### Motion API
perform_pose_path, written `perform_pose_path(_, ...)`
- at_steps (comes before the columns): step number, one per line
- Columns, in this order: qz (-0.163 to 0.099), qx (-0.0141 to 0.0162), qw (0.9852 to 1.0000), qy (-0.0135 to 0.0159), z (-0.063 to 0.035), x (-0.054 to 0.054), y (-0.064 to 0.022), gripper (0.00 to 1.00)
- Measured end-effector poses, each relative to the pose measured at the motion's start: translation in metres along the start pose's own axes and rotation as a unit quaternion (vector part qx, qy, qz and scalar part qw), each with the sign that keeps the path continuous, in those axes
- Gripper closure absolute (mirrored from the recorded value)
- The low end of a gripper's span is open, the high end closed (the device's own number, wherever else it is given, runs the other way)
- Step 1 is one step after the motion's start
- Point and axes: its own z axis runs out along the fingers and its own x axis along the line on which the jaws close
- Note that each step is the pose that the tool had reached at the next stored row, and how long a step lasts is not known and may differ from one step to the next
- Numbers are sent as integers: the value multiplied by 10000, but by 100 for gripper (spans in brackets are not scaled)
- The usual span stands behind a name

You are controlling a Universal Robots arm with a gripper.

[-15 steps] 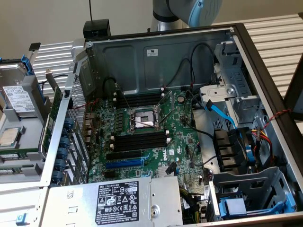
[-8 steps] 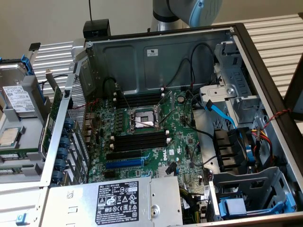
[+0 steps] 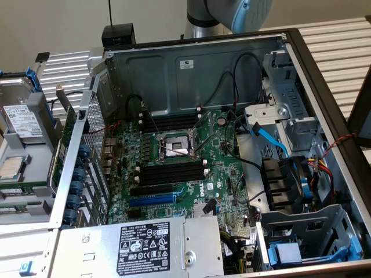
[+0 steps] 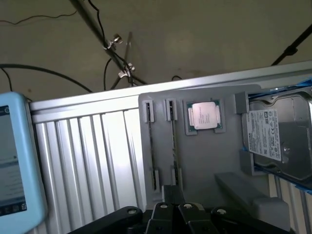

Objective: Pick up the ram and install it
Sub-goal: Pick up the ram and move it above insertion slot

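Wrist view looks onto a grey tray (image 4: 204, 161) lying on the slatted metal worktop (image 4: 92, 156). The ram (image 4: 174, 146) stands on edge in one of the tray's two narrow slots, with a second stick (image 4: 151, 151) in the slot just beside it. A processor (image 4: 204, 116) sits on the ram's other side and a hard drive (image 4: 275, 139) beyond that. The gripper (image 4: 173, 193) hangs over one end of the ram's slot, clenched with its fingers pressed together. In the exterior view the tray (image 3: 40, 107) sits at nine o'clock of the open computer case (image 3: 191, 75), and the ram (image 3: 22, 190) shows as a green strip at six o'clock of the processor (image 3: 13, 167). On the motherboard (image 3: 226, 174), black memory slots (image 3: 171, 172) lie at twelve and six o'clock of the processor socket (image 3: 174, 147). The arm (image 3: 229, 13) enters at twelve o'clock of the case.
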Motion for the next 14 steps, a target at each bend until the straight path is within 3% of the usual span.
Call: perform_pose_path(14,-78,-1,10000,2,252,119,-17,90)
